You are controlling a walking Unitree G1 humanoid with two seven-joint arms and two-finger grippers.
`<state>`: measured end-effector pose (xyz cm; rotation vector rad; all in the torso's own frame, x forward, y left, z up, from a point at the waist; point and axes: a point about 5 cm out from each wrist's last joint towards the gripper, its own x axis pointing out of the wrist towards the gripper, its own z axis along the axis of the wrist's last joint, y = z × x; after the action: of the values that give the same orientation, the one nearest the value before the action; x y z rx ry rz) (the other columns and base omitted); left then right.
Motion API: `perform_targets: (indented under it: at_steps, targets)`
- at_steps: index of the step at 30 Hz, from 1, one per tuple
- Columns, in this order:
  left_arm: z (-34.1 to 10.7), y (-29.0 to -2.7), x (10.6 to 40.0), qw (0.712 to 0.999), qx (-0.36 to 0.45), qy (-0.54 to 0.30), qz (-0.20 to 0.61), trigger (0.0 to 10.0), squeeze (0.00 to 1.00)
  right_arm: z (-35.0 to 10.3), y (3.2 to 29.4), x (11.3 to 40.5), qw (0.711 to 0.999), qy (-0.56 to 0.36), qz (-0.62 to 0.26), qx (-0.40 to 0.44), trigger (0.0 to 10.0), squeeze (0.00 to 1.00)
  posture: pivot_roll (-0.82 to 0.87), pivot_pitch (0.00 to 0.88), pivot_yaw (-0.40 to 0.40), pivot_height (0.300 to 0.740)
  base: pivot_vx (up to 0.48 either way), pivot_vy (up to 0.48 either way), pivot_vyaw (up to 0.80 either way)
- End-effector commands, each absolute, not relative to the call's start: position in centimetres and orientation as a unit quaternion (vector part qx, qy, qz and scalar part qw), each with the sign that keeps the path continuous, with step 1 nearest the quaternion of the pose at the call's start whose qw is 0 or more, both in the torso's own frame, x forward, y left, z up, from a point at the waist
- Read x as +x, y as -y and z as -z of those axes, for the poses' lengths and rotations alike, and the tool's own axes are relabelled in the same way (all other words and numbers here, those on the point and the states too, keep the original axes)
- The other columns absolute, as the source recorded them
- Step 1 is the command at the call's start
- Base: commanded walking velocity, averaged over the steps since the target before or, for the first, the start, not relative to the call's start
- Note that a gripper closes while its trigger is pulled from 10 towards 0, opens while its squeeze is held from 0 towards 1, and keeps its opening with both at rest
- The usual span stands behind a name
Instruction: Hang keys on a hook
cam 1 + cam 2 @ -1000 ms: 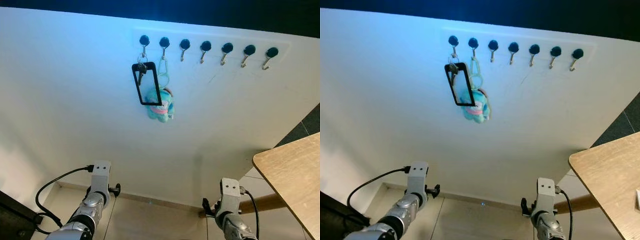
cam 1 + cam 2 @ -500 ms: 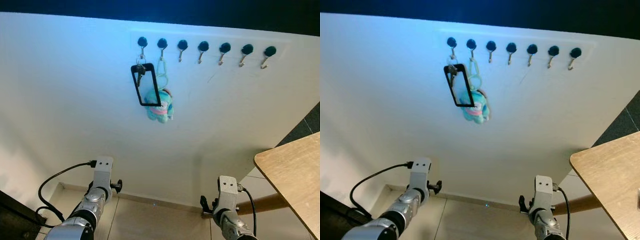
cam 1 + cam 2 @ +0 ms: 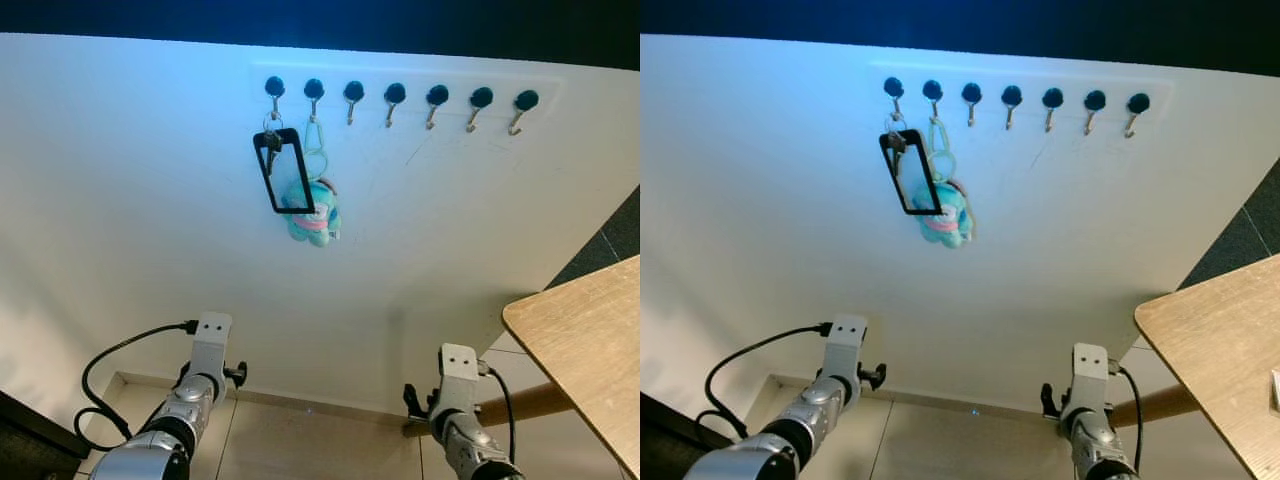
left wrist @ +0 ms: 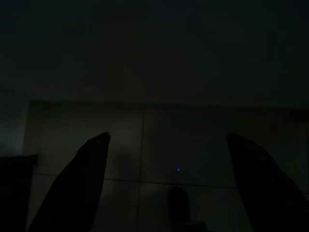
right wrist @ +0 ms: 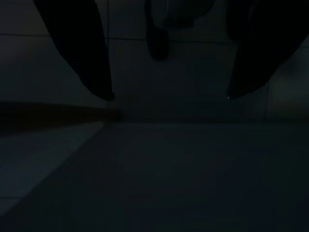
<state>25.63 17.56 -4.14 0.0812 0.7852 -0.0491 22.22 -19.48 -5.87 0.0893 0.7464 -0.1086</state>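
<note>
A row of several black-knobbed hooks (image 3: 395,93) runs along the top of the white wall. A bunch of keys with a black rectangular tag (image 3: 282,170) hangs from the leftmost hook (image 3: 274,86). A teal plush keychain (image 3: 310,212) hangs from the second hook, just right of the tag. Both arms hang low, far below the hooks: the left arm (image 3: 205,350) and the right arm (image 3: 455,385). In the dark wrist views, my left gripper (image 4: 168,135) and my right gripper (image 5: 169,96) stand open over floor tiles with nothing between the fingers.
A wooden table (image 3: 590,340) juts in at the lower right, with its leg (image 3: 520,405) behind my right arm. A dark piece of furniture (image 3: 25,440) sits at the lower left. Tiled floor (image 3: 300,440) meets the wall below.
The head camera has shifted a little, so the hooks sit slightly further left. The keys, the plush and both arms hold as before.
</note>
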Motion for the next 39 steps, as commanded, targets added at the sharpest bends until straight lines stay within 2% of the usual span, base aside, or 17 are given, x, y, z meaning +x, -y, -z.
perform_targets:
  at_steps: [1,11,14,16,17,20,21,25,31,32,33,34,35,36,39]
  targets:
    - [4.4,-17.8,25.3,0.922,0.040,-0.385,0.024,10.0,0.00,6.1,19.0,21.9,0.929,-0.367,0.024,0.026,10.0,0.00,0.05,0.040,-0.036,0.740,0.000,0.000,0.00]
    - [4.9,-18.7,24.3,0.925,0.007,-0.379,-0.015,10.0,0.00,5.3,19.2,22.9,0.936,-0.351,0.000,0.006,10.0,0.00,0.05,0.076,-0.087,0.740,0.000,0.000,0.00]
    - [5.5,-18.8,23.3,0.922,0.003,-0.387,-0.022,10.0,0.00,5.2,19.4,22.9,0.936,-0.350,-0.032,-0.027,10.0,0.00,0.04,0.068,-0.115,0.740,0.000,0.000,0.00]
    - [5.5,-18.8,23.2,0.922,-0.009,-0.385,-0.033,10.0,0.00,5.2,20.1,22.9,0.936,-0.350,-0.009,-0.020,10.0,0.00,0.04,0.063,-0.118,0.740,0.000,0.000,0.00]
    - [5.5,-18.8,23.2,0.922,-0.017,-0.384,-0.040,10.0,0.00,5.1,20.4,22.9,0.936,-0.352,0.000,-0.014,10.0,0.00,0.04,0.098,-0.122,0.740,0.000,0.000,0.00]
    - [5.5,-18.8,23.3,0.923,-0.005,-0.385,-0.031,10.0,0.00,5.1,20.7,22.9,0.933,-0.360,-0.003,-0.024,10.0,0.00,0.04,0.091,-0.121,0.740,0.000,0.000,0.00]
    - [5.2,-18.7,23.6,0.925,0.004,-0.378,-0.022,10.0,0.00,5.0,20.8,23.1,0.932,-0.360,-0.009,-0.038,10.0,0.00,0.03,0.132,-0.120,0.740,0.000,0.000,0.00]
    - [5.0,-18.5,24.1,0.928,0.010,-0.371,-0.012,10.0,0.00,4.9,20.8,23.3,0.935,-0.354,-0.010,-0.034,10.0,0.00,0.03,0.149,-0.110,0.740,0.000,0.000,0.00]
    - [5.4,-18.3,23.4,0.924,0.004,-0.382,-0.005,10.0,0.00,6.2,19.8,21.2,0.933,-0.361,0.013,0.003,10.0,0.00,0.02,0.150,-0.078,0.740,0.000,0.000,0.00]
    - [5.6,-18.3,23.2,0.924,0.005,-0.383,-0.004,10.0,0.68,6.5,19.7,20.6,0.931,-0.365,0.011,0.003,10.0,0.00,0.02,0.136,-0.076,0.740,0.000,0.000,0.00]
    - [5.6,-18.4,23.0,0.925,-0.001,-0.381,-0.006,10.0,1.00,6.7,19.6,20.2,0.931,-0.365,0.006,0.006,10.0,0.00,0.02,0.132,-0.076,0.740,0.000,0.000,0.00]
    - [5.6,-18.3,23.0,0.927,-0.016,-0.374,-0.007,10.0,1.00,6.7,19.6,20.0,0.934,-0.357,0.002,0.019,10.0,0.61,0.02,0.127,-0.078,0.740,0.000,0.000,0.00]
    - [5.6,-18.3,23.0,0.927,-0.016,-0.374,-0.007,10.0,1.00,6.7,19.6,20.0,0.934,-0.357,0.002,0.019,10.0,0.61,0.02,0.127,-0.078,0.740,0.000,0.000,0.00]
    - [5.6,-18.3,22.9,0.928,-0.021,-0.372,-0.005,10.0,1.00,6.7,19.7,19.8,0.936,-0.351,0.003,0.031,10.0,1.00,0.02,0.126,-0.079,0.740,0.000,0.000,0.00]
    - [5.9,-18.8,22.5,0.923,-0.005,-0.385,-0.019,10.0,1.00,7.0,19.9,19.4,0.930,-0.367,0.009,0.030,10.0,1.00,0.03,0.112,-0.073,0.740,0.000,0.000,0.00]
